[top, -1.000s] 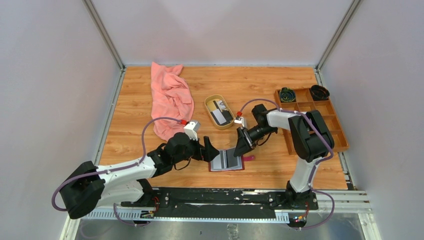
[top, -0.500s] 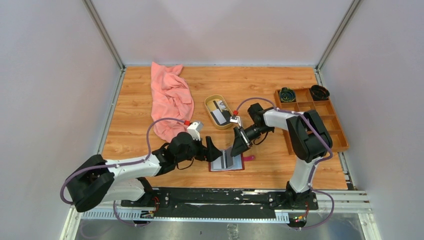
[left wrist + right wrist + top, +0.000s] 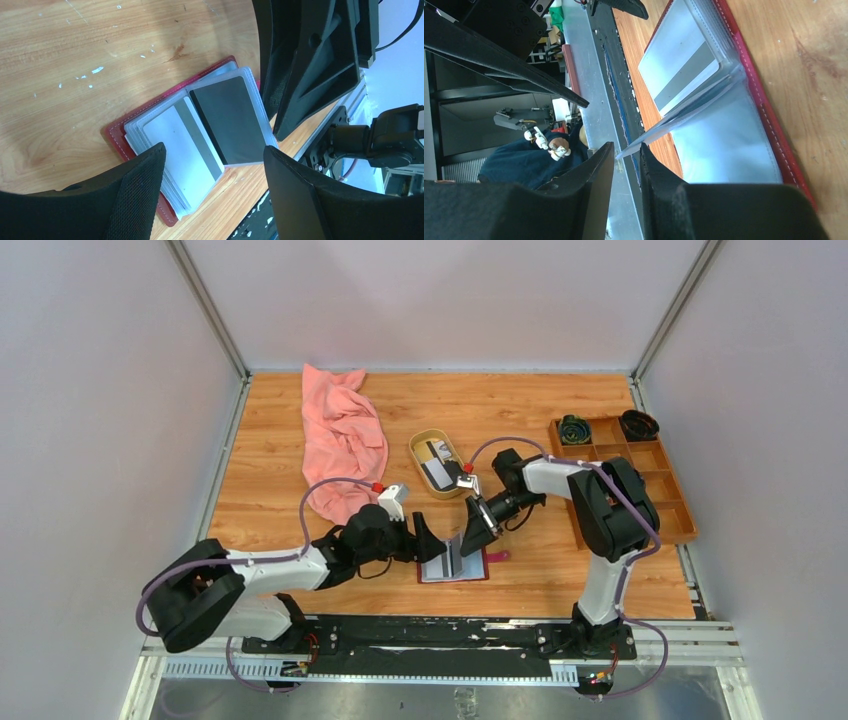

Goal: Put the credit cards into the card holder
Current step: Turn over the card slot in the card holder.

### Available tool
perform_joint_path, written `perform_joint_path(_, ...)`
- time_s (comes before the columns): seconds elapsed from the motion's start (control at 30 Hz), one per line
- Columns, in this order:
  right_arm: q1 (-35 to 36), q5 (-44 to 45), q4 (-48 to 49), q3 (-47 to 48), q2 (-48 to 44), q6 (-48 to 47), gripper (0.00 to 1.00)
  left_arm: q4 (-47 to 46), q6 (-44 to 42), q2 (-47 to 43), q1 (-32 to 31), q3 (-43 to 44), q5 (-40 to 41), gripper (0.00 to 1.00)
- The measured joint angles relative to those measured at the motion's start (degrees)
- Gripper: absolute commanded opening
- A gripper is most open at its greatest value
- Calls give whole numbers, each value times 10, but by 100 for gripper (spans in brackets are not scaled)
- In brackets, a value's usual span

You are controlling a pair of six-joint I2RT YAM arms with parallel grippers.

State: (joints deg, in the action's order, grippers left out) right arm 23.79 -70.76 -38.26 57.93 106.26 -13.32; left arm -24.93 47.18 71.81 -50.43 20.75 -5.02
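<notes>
Card holder (image 3: 455, 565) lies open; right end effector (image 3: 625, 148) has narrowed, about to pinch a clear sleeve (image 3: 674, 122); left end effector (image 3: 214, 152) spread, closing in.

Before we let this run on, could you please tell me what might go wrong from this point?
1. The right claw is nearly closed at the edge of a lifted clear sleeve of the card holder; a pull could tear it or drag the holder along.
2. The left claw is open over the holder's pages, by the white card; pressing down might crease the sleeves.
</notes>
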Motion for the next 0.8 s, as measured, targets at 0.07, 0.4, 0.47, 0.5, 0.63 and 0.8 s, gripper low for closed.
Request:
perform_joint_path(0.07,4,-1,-4,4,5,-1,26,-9,3,8,0,0,-4,76)
perform_joint_path(0.4,15,-14,-21,23,25,-15,23,-42,27,56,0,2,-25,80)
perform_joint_path(0.47,16,-13,-23,26,29,-17,22,-48,30,63,0,5,-28,80)
perform_joint_path(0.5,17,-13,-24,26,31,-17,22,-50,31,66,0,6,-29,81)
perform_joint_path(0.63,17,-13,-27,26,37,-18,21,-63,38,76,0,9,-34,81)
perform_joint_path(0.8,17,-12,-32,27,39,-23,20,-81,46,97,0,16,-39,88)
